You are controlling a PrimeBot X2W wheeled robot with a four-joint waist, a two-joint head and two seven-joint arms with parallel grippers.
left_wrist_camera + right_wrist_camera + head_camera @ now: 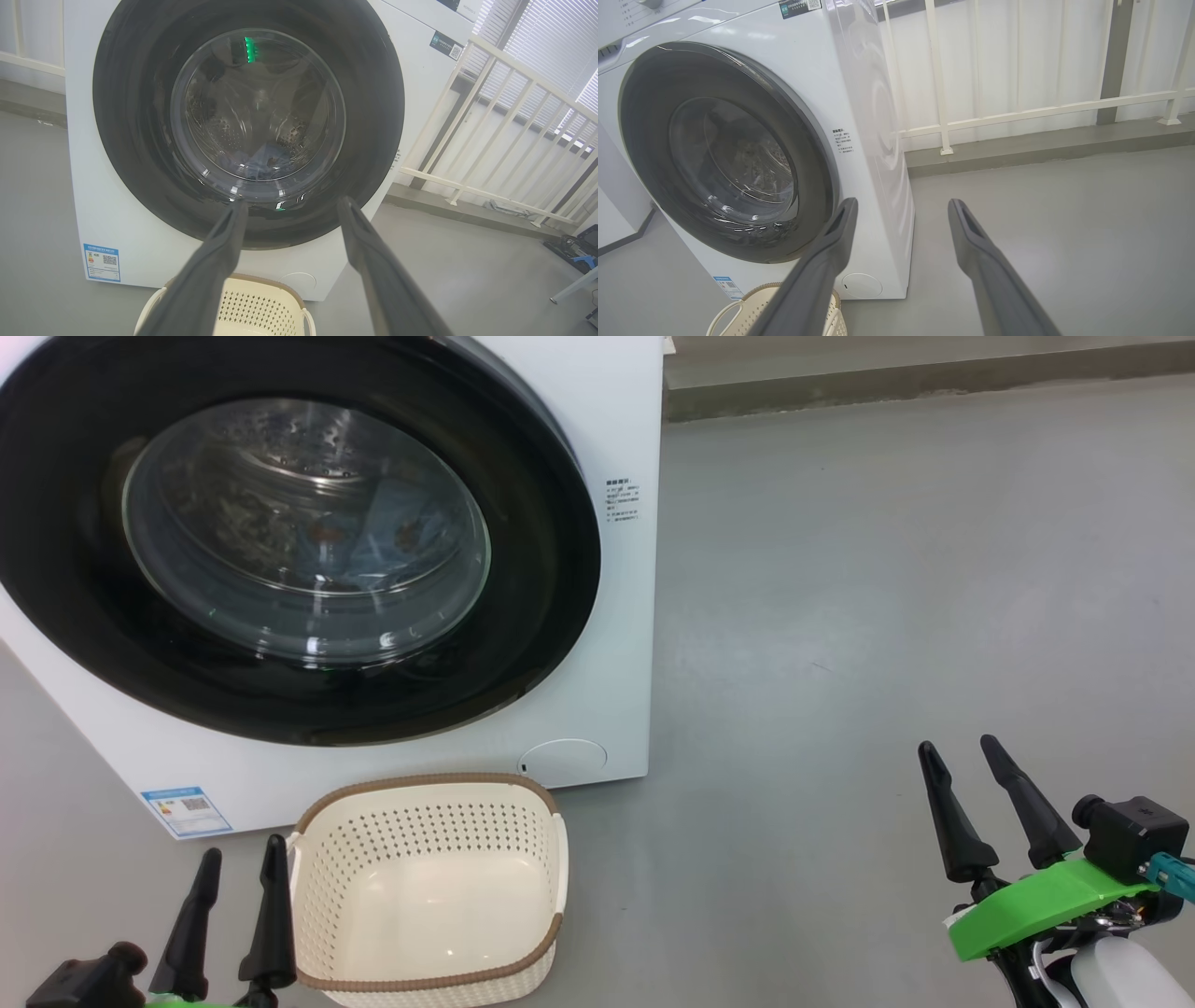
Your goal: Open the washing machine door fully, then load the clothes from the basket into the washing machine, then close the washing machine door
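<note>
The washing machine (611, 420) stands on the floor with its round black-rimmed door (75, 588) shut flat against the front. Through the glass window, light blue clothes (392, 537) lie in the drum; they also show as blue fabric (261, 165) in the left wrist view. The cream basket (429, 882) with a brown rim sits in front of the machine with nothing in it. My left gripper (241, 863) is open just left of the basket. My right gripper (957, 754) is open well off to the right, above bare floor. Neither holds anything.
A white railing (1017, 112) and a raised grey kerb (915, 383) run behind and to the right of the machine. A blue label sticker (185, 810) marks the machine's lower left front. Some equipment (577, 247) sits on the floor at far right.
</note>
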